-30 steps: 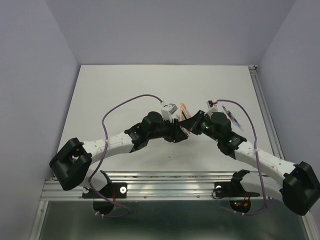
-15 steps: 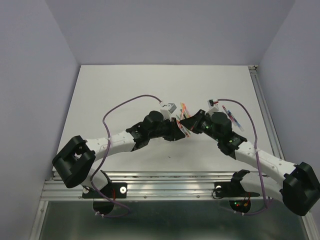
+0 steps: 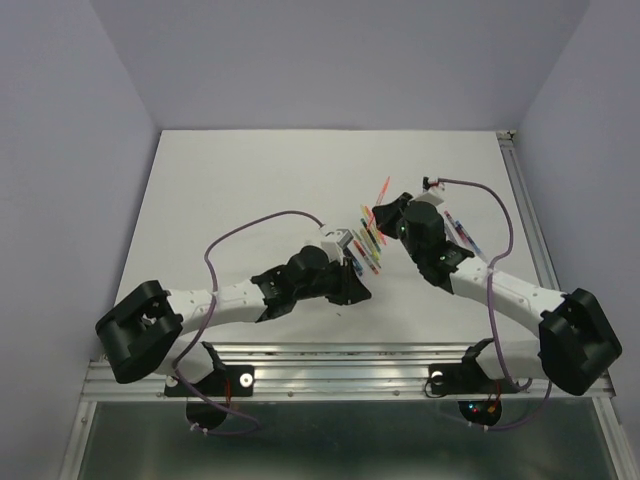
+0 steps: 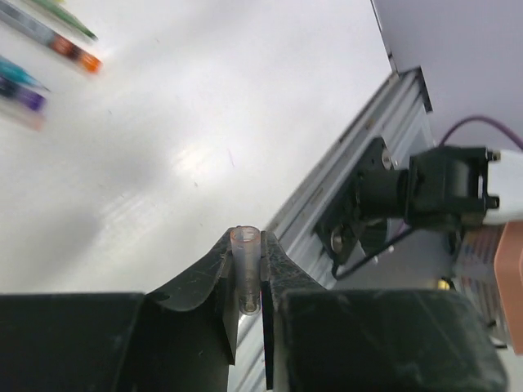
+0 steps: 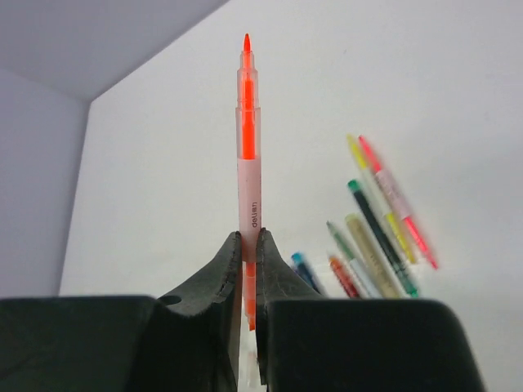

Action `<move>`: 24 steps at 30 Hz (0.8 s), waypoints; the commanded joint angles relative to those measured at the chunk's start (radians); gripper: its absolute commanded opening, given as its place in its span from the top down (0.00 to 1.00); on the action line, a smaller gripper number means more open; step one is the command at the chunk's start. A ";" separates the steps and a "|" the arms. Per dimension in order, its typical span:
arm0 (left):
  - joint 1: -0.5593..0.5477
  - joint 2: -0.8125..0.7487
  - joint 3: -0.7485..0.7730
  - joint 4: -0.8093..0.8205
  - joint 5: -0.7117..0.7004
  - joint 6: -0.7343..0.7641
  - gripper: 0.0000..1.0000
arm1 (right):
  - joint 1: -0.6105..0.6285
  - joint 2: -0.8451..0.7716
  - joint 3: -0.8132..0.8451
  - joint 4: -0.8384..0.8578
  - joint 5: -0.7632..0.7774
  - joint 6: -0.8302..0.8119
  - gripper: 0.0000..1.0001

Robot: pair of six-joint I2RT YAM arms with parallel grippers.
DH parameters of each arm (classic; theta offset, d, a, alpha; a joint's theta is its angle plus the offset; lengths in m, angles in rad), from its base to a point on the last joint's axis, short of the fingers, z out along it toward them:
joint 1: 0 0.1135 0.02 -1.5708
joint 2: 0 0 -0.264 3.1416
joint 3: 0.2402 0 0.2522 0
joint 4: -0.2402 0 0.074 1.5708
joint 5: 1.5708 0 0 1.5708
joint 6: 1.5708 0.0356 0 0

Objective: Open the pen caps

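My left gripper [image 3: 356, 290] [image 4: 248, 245] is shut on a pale translucent pen cap [image 4: 246, 269], held upright between the fingertips near the table's front edge. My right gripper [image 3: 386, 212] [image 5: 248, 241] is shut on an orange pen [image 5: 247, 147] [image 3: 381, 192] by its pale pink barrel. The pen's bare orange tip points to the far side. Several coloured pens [image 3: 369, 243] [image 5: 377, 233] lie in a loose row on the white table between the grippers. More pens [image 3: 462, 232] lie to the right of the right arm. Several pens [image 4: 57, 37] show at the top left of the left wrist view.
An aluminium rail [image 3: 340, 365] [image 4: 351, 188] runs along the table's near edge, with black clamps [image 4: 384, 184] on it. Purple cables [image 3: 250, 225] loop above both arms. Lilac walls [image 3: 70, 150] close in the table on the left, back and right.
The two grippers, which met at the table's middle, have pulled apart. The left one moved toward the near edge with the cap. The right one moved to the far side with the uncapped orange pen.
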 commanded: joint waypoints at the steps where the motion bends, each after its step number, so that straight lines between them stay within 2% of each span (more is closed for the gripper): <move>1: -0.043 -0.063 -0.026 0.031 0.007 -0.040 1.00 | -0.034 0.083 0.149 0.032 0.253 -0.123 0.99; 5: -0.043 -0.069 -0.043 -0.001 -0.014 -0.066 1.00 | -0.060 0.129 0.185 0.021 0.166 -0.184 0.99; 8: -0.037 -0.026 0.023 -0.172 -0.141 -0.075 1.00 | -0.069 0.141 0.186 -0.049 0.115 -0.249 0.99; 10: -0.019 0.003 0.070 -0.273 -0.175 -0.081 1.00 | -0.078 0.144 0.167 -0.077 0.082 -0.284 0.99; 15: 0.027 0.103 0.113 -0.322 -0.192 -0.087 1.00 | -0.101 0.157 0.111 -0.175 0.038 -0.287 0.99; 21: 0.079 0.218 0.190 -0.394 -0.252 -0.086 0.99 | -0.134 0.157 0.039 -0.212 0.038 -0.249 0.99; 24: 0.090 0.255 0.228 -0.423 -0.269 -0.072 0.92 | -0.144 0.161 0.028 -0.241 0.035 -0.241 0.99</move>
